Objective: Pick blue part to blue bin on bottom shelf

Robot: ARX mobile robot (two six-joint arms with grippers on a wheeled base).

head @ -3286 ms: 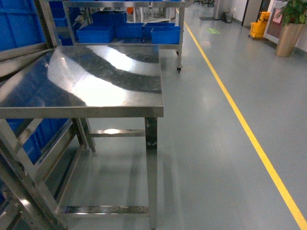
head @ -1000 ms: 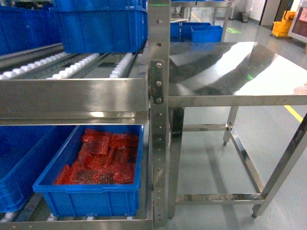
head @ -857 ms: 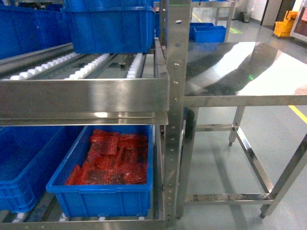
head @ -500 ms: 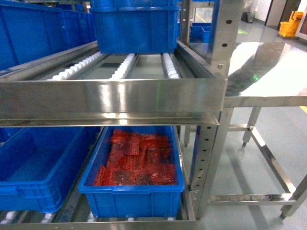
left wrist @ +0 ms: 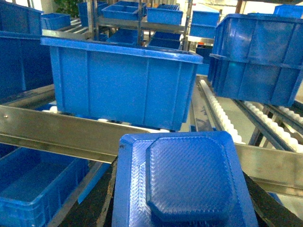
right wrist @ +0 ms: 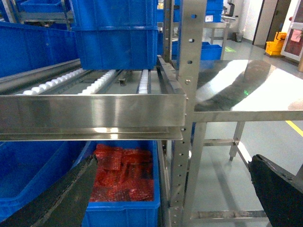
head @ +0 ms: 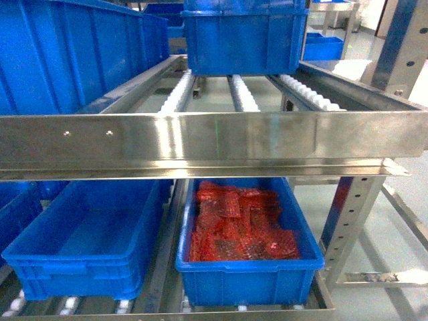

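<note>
Between the dark fingers of the left gripper [left wrist: 180, 189] a small dark-blue blocky part [left wrist: 187, 182] is held, filling the near wrist view. Open and empty is how the right gripper [right wrist: 175, 189] is seen, its fingers wide apart. Since a second ago the rack has been brought to the centre of the head view, so the empty bright-blue plastic bin [head: 87, 234] on the roller-railed bottom shelf [head: 160, 294], left of the crate of red bubble-wrap packs [head: 244, 237], is judged within reach.
</note>
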